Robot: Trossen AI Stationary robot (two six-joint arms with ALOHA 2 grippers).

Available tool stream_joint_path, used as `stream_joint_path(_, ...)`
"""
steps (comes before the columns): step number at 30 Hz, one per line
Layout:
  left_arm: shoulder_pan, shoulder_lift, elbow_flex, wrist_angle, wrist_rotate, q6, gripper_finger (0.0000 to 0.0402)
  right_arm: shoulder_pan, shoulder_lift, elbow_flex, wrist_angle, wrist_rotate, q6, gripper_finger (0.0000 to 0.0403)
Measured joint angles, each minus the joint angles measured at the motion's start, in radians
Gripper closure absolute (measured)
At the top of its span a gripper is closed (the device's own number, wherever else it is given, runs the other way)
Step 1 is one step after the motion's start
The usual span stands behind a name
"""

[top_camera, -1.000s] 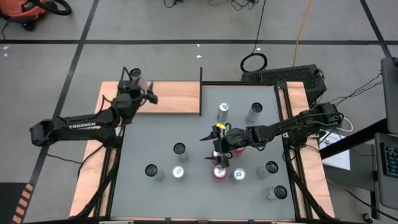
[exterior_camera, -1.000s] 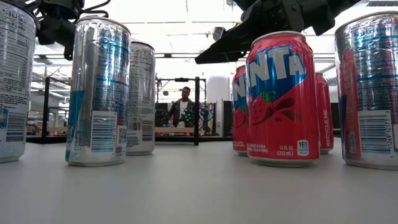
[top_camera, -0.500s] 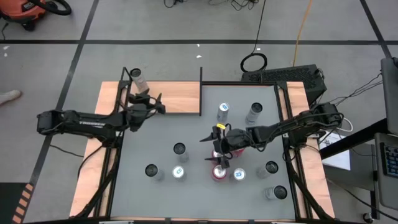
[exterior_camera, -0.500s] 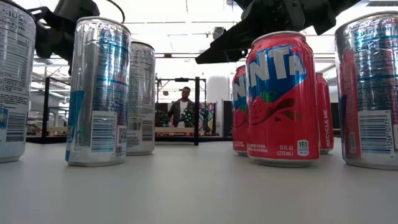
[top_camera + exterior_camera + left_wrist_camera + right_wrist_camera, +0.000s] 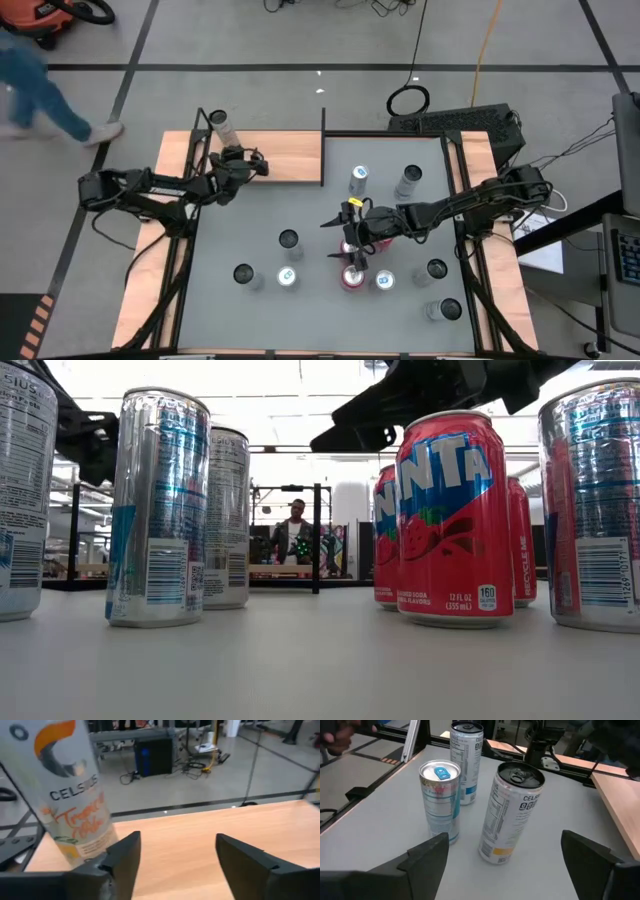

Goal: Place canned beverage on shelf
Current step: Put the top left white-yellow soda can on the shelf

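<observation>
One canned beverage, a pale Celsius can (image 5: 222, 126) (image 5: 65, 795), stands upright on its base at the far left corner of the wooden shelf (image 5: 285, 160) (image 5: 200, 835). My left gripper (image 5: 256, 162) (image 5: 175, 860) hovers low over the shelf board, just right of that can, open and with nothing in it. My right gripper (image 5: 343, 240) (image 5: 510, 865) hangs open above the red cans (image 5: 455, 520) at mid-table. It faces a dark-topped can (image 5: 512, 812) and a silver can (image 5: 440, 800) and touches neither.
Several more cans stand on the grey table (image 5: 250, 225): two near the far edge (image 5: 358, 180), some at the near right (image 5: 438, 270). A black post (image 5: 323, 145) marks the shelf's right end. A person (image 5: 40, 95) walks past on the floor at the far left.
My left gripper has sunk toward the shelf board and drawn a little to the right, away from the Celsius can, with its wrist rolling. The can has stayed upright in its corner. My right arm has kept still.
</observation>
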Motion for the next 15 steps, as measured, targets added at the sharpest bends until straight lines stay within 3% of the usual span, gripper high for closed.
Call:
stream_joint_path(7, 0.073, 0.060, 0.000, 0.014, 0.061, 0.002, 0.0238, 0.000, 0.000, 0.000, 0.006, 0.000, 0.016, 0.0083)
stream_joint_path(15, 0.116, 0.074, 0.000, 0.015, 0.067, 0.020, 0.0279, 0.000, 0.000, 0.000, 0.006, 0.000, 0.015, 0.0083)
